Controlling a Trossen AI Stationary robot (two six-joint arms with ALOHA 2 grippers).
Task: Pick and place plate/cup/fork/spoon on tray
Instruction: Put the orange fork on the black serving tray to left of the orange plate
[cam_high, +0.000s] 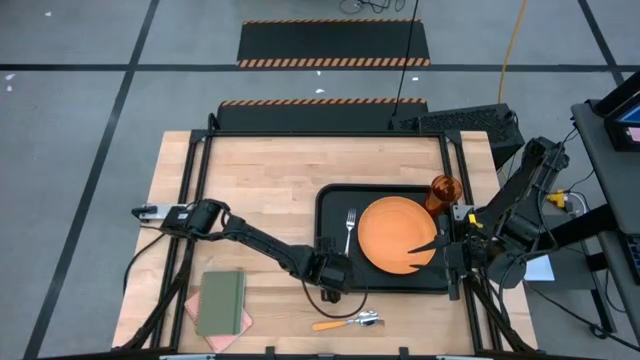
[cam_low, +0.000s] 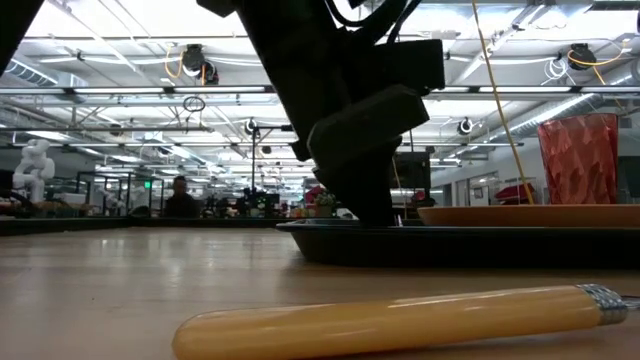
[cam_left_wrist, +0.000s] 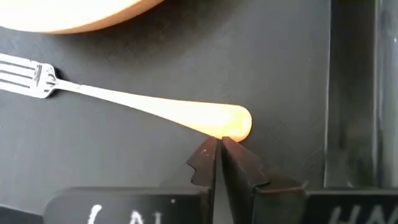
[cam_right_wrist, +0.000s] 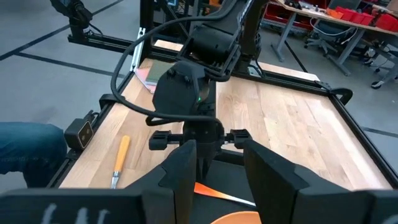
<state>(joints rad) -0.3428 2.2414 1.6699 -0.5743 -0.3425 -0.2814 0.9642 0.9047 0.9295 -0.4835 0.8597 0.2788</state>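
The left gripper (cam_left_wrist: 217, 144) hangs over the near left corner of the tray (cam_high: 335, 200), its fingers pressed together just behind the fork (cam_left_wrist: 124, 99) handle's tip, gripping nothing. The fork lies on the tray left of the plate (cam_high: 397, 235), with the cup (cam_high: 444, 190) at the tray's far right corner. The spoon (cam_high: 345, 322) lies on the bench near the front edge. The right gripper (cam_high: 440, 240) waits spread wide over the plate's right edge.

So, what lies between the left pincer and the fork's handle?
Nothing. In the left wrist view the left pincer, its fingers shut together, sits right at the end of the fork handle, which lies on the black tray.
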